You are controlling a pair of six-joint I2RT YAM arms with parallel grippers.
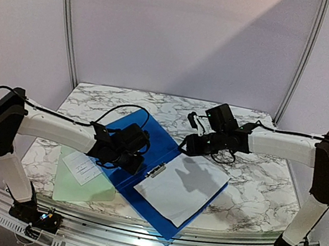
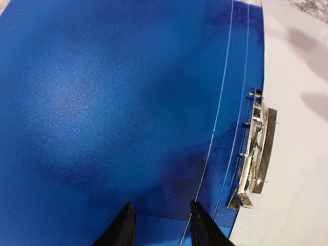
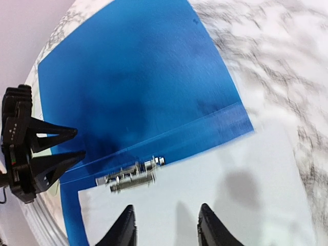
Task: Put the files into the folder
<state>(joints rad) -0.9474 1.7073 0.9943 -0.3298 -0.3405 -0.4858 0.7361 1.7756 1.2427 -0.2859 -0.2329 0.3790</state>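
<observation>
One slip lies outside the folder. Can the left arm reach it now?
Probably yes: the slip lies uncovered on the left, nothing on top, and the left gripper, close by, is open.

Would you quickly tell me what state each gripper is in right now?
Left gripper: open, empty, over the folder.
Right gripper: open, empty, above the paper sheet.

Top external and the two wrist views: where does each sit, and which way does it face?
Top external: above and behind the bases, looking down over the table; left arm at left, right arm at right.
Left wrist: on the left arm, looking down at the folder and clip; left fingers at bottom.
Right wrist: on the right arm, looking down at the sheet and clip; right fingers at bottom, left fingers at left edge.
Shared: both wrist views show the clip.
</observation>
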